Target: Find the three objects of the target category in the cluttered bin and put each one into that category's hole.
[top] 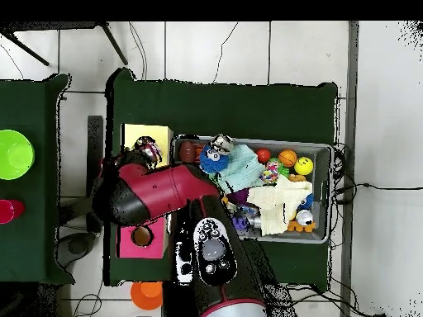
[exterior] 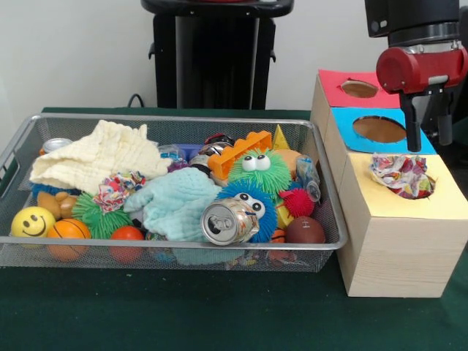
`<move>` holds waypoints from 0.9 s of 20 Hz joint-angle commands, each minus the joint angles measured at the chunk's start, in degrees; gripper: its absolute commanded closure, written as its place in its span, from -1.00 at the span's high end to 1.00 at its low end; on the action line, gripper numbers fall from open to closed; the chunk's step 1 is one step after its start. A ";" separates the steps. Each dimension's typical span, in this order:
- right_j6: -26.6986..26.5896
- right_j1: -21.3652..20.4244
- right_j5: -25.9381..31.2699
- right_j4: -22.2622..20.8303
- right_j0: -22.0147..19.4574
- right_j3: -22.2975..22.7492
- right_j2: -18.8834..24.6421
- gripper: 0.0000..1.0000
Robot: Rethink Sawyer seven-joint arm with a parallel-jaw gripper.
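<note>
Three pale wooden boxes sit in a row on the green surface (exterior: 183, 314), each with one round hole: red-ringed (exterior: 359, 88), blue-ringed (exterior: 379, 129), yellow-ringed hole (exterior: 428, 191). One printed cloth bundle (exterior: 401, 175) sits in the yellow hole's mouth, sticking up above the card. A second printed bundle (exterior: 114, 191) lies in the wire bin (exterior: 183, 252), left of centre, touching the mint cloth (exterior: 175, 205) and just below the cream cloth (exterior: 99, 157). A third cannot be seen. Bin also holds one crushed can (exterior: 228, 221), two googly-eyed fuzzy balls, one smiley ball (exterior: 32, 221). Gripper (exterior: 428, 131) hangs above the boxes with its fingers apart, empty.
</note>
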 commanded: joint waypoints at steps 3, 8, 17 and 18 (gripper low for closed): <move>0.83 2.34 9.22 -1.20 -0.54 2.27 3.77 1.00; -1.82 2.95 15.76 -1.25 -0.12 0.88 3.51 -1.00; -2.29 3.51 22.15 -1.26 0.18 -0.64 4.02 -1.00; -2.13 3.75 22.07 -1.37 0.16 -0.88 4.19 -1.00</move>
